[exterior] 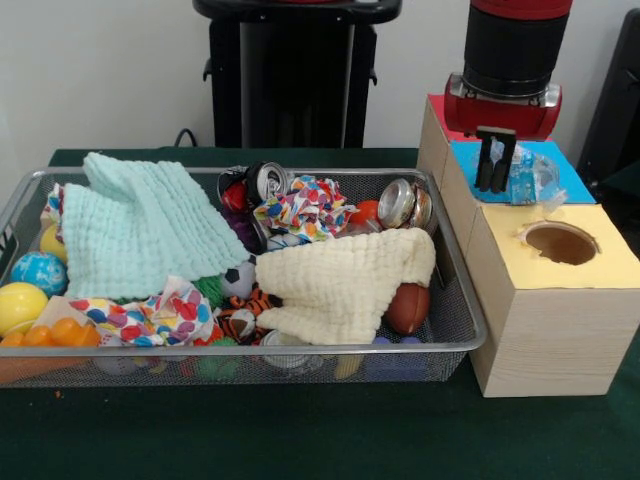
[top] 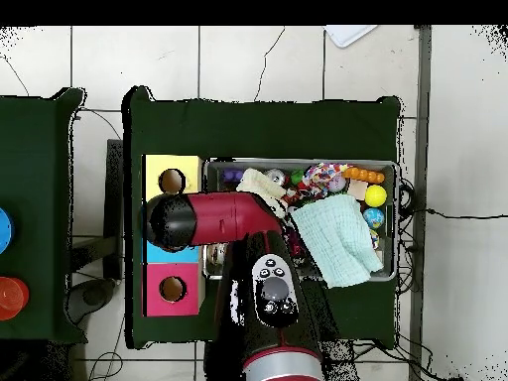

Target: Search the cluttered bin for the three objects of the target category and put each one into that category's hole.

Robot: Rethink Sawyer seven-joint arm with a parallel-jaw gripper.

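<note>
**Bottle resting on the blue box**

Here, going left to right in the front view: the wire bin (exterior: 455, 335) holds cloths, balls and two crushed cans (exterior: 404, 203) at its far side. Right of it, the gripper (exterior: 495, 178) is closed and empty beside a crumpled clear plastic bottle (exterior: 527, 178) on the blue box top (exterior: 560, 170). The bottle looks light, slippery and yielding, best held across its middle.

Your red and black arm (exterior: 510, 60) drops in at the upper right of the front view, wrist pointing straight down. The gripper (exterior: 496, 170) hangs below it, black fingers (exterior: 485, 165) close together. In the overhead view the arm (top: 213, 220) reaches from bottom centre and bends left.
</note>
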